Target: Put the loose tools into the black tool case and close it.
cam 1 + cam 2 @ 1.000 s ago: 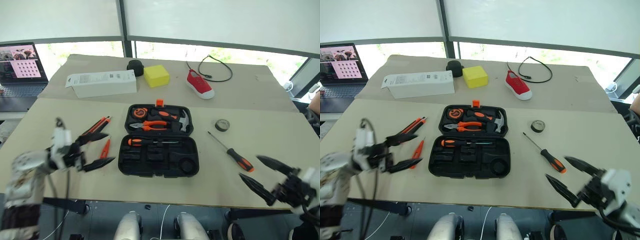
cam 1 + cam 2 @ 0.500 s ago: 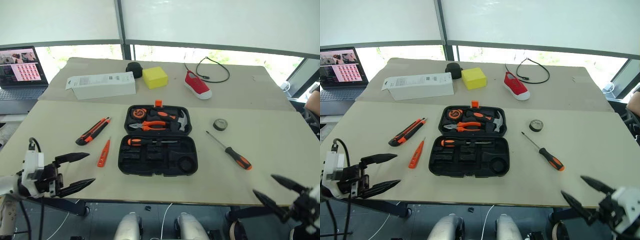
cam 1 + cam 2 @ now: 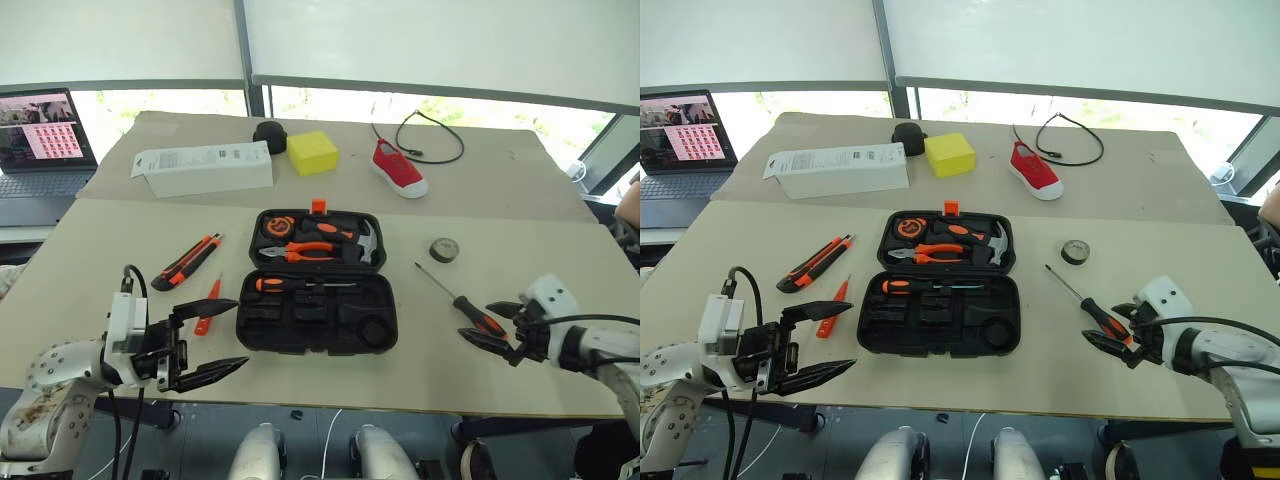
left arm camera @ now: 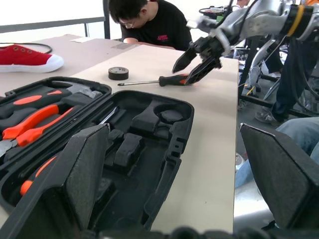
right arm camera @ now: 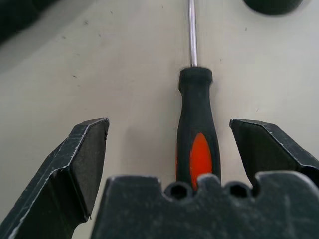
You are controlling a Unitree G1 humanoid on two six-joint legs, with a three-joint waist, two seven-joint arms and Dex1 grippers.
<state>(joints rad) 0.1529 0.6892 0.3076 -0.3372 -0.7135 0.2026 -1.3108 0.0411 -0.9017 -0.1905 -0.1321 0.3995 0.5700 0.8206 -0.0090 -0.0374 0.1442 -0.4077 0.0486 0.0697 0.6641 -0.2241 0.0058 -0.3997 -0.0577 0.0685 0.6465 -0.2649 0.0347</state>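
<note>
Right gripper [image 3: 1118,336] jaws are spread, straddling the loose screwdriver [image 3: 1100,319] handle on the worktop [image 3: 970,385]; tape roll [image 3: 1074,252] is lying just past its shaft tip. Left gripper [image 3: 820,343] jaws are gaping, empty, facing the open tool case [image 3: 940,310]; tester screwdriver [image 3: 830,308] and utility knife [image 3: 812,264] are lying just beyond them. No legible writing.

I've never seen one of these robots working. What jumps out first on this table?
In the middle of the table lies an open black tool case with orange-handled tools in its slots. To its right, the right gripper sits with open fingers either side of a screwdriver handle. On the far side, a red shoe and a yellow block stand out.
</note>
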